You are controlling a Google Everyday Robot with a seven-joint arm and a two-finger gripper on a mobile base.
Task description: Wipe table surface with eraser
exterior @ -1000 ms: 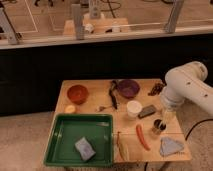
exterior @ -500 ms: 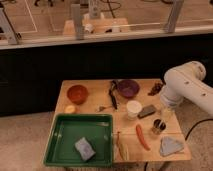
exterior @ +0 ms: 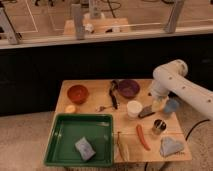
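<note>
The tool (exterior: 156, 104) hangs at the right of the frame, low over the tabletop (exterior: 95, 100), at the end of the white arm (exterior: 176, 82); its fingers stand apart and hold nothing. Just below and left of it the dark grey eraser (exterior: 146, 112) lies flat on the wood, between the white cup (exterior: 134, 108) and the blue cup (exterior: 171, 106). Lower right are a metal can (exterior: 159, 126), a red pepper (exterior: 143, 136) and a grey-blue cloth (exterior: 171, 146). At lower left, the green tray (exterior: 67, 136) holds a blue-grey sponge (exterior: 85, 148).
</note>
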